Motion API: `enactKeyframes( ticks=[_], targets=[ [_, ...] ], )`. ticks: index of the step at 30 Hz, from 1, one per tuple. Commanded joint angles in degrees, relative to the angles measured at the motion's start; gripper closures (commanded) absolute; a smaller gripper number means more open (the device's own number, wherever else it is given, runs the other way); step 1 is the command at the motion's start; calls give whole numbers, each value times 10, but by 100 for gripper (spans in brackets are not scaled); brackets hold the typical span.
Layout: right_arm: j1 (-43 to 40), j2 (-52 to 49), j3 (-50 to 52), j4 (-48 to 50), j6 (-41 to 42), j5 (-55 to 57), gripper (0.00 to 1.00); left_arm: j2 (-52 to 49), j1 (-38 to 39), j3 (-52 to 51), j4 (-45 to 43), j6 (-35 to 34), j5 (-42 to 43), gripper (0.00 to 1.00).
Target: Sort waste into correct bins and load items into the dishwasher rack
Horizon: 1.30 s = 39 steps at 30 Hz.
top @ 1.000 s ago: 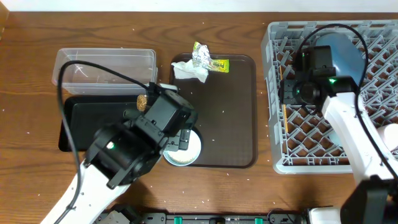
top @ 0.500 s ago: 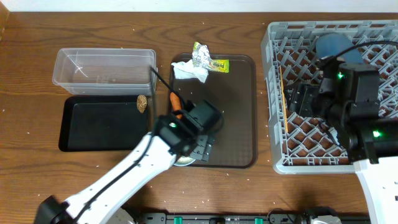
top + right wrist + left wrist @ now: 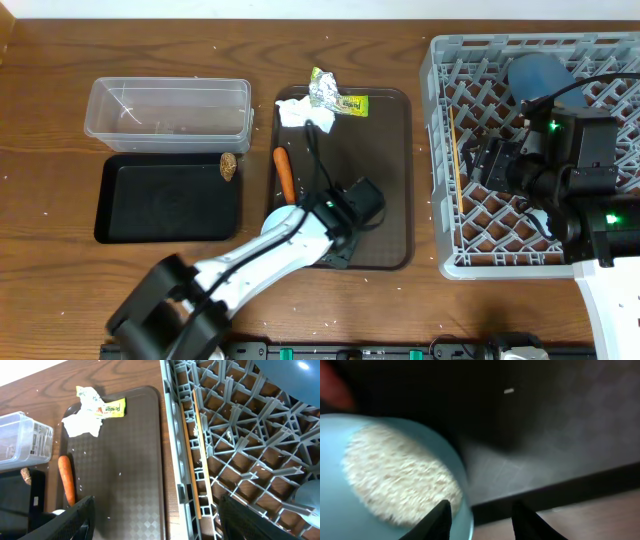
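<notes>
The bowl [image 3: 332, 485] of rice [image 3: 395, 475] is set on the tray [image 3: 560, 435] near the bench's front edge. Its rim is apparently straddled, in a blurred view, by the parted left gripper [image 3: 482, 520], ready for a pinch. The right gripper [image 3: 161, 519] is held spread wide and empty above the rack [image 3: 235, 467].

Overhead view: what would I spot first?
The big grey rack on the right, with a blue dish at its far edge. Then the left arm reaching over the brown tray to a bowl of rice, near an orange stick.
</notes>
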State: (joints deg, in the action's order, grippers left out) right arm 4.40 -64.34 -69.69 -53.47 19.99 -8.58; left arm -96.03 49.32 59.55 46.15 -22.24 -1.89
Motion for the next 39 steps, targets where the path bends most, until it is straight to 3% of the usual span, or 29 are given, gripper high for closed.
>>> enactKeyframes(
  ticks=[1, 4, 7, 15, 23, 26, 31, 39],
  targets=[
    [-5, 2, -5, -7, 7, -2, 28, -34, 2, 0, -2, 16, -18, 63],
    [-5, 2, -5, -9, 7, -2, 28, -47, 2, 0, -12, 17, -18, 75],
    [-5, 2, -5, -10, 8, -2, 28, -48, 2, 0, -31, 38, -20, 94],
    [-5, 2, -5, -17, 8, -2, 28, -17, 0, 16, -5, 50, -22, 94],
    [-5, 2, -5, -17, 7, -2, 28, 166, -50, 30, 14, 32, -22, 94],
    [-5, 2, -5, -18, 8, -3, 28, 233, -106, 30, 21, 18, -15, 94],
    [-5, 2, -5, -21, 7, -2, 28, 310, -269, 19, 24, 32, 88, 94],
    [-5, 2, -5, -21, 7, -2, 28, 308, -573, -5, 13, 190, 440, 93]
  ],
)
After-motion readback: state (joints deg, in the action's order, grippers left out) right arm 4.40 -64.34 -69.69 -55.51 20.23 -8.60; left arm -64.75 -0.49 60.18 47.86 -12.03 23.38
